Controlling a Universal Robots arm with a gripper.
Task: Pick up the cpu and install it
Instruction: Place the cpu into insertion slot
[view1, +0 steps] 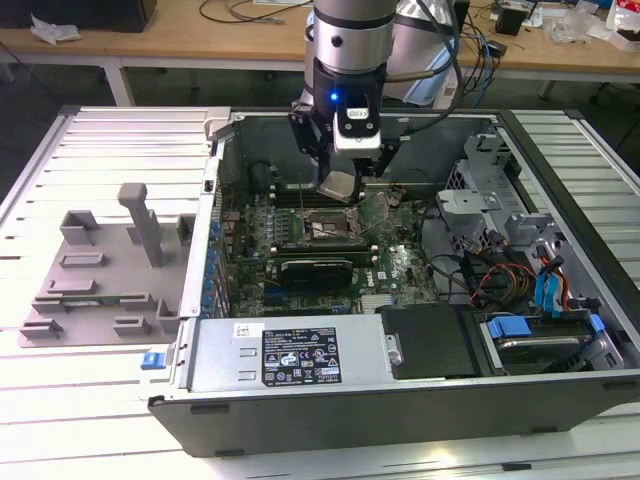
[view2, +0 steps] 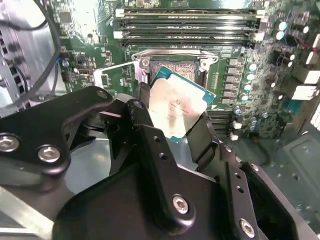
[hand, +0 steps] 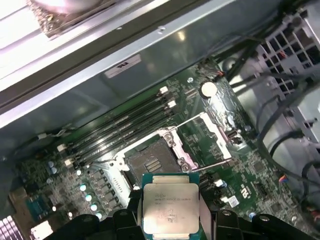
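Above the open motherboard socket (hand: 150, 162), tool (view1: 340, 183) clamped on the cpu (hand: 170, 210), faint unreadable print on its lid

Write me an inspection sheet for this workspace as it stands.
Surface: white slatted table carrying an open computer case.
Job's things: chip gripped above the board, near the open socket, not seated.
Clutter: grey tray beside the case, on the exterior view's left.
Grippers: hand shut on the chip.
Cables: cable bundle inside the case, apart from the socket.
Surroundings: bench behind, with cables and papers.
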